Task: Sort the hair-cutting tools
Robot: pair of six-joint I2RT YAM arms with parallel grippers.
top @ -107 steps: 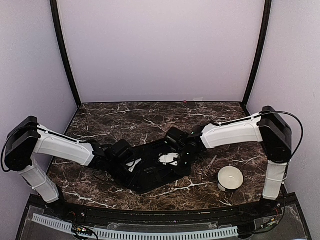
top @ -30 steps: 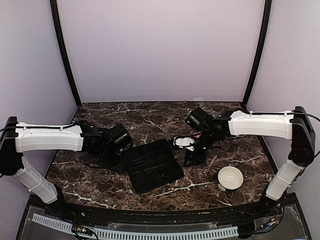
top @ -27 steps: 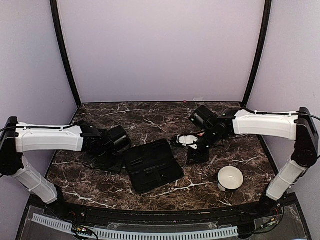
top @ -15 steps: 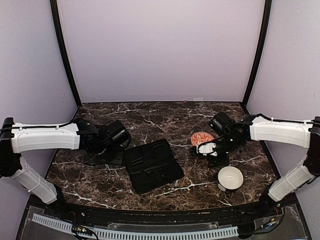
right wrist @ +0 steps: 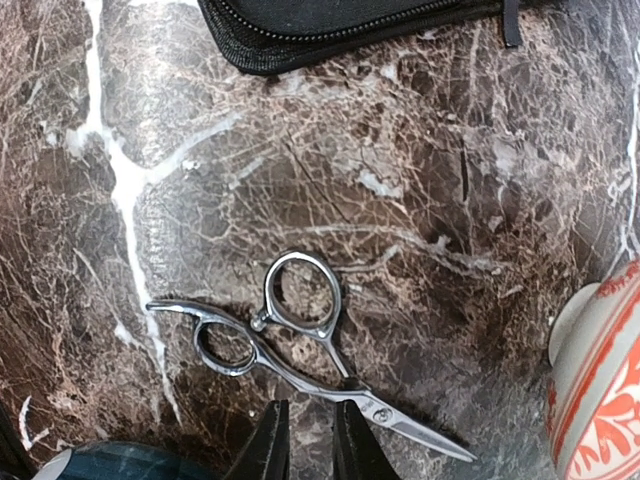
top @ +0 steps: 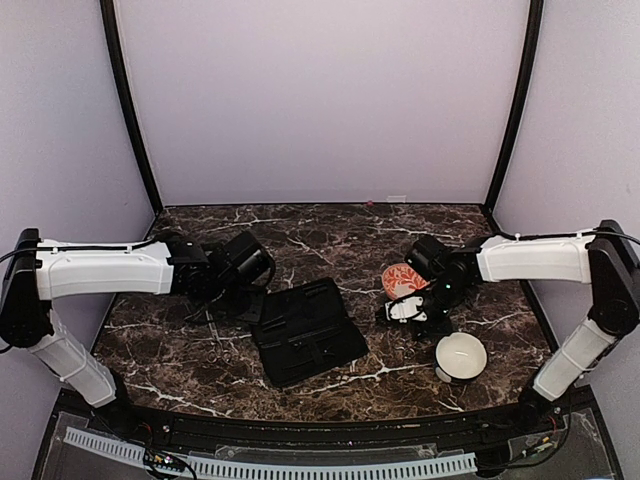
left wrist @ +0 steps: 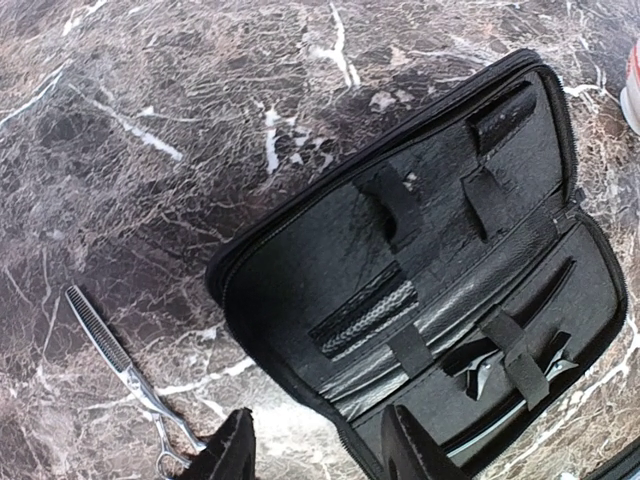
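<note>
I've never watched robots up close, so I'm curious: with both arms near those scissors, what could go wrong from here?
1. The scissors by the right gripper lie flat on the table. Its jaws look nearly closed, so they might skid off the thin metal.
2. The orange bowl stands close by and could get knocked.
3. The left gripper hangs between the toothed scissors and the open case, and it might snag the case's edge.

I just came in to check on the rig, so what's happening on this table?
The robot is sorting hair-cutting tools around an open black case with a few strapped inside. The left hand hangs open beside thinning shears lying on the marble. The right hand, nearly closed, sits over silver scissors lying flat near the orange bowl; whether it grips them is unclear.
</note>
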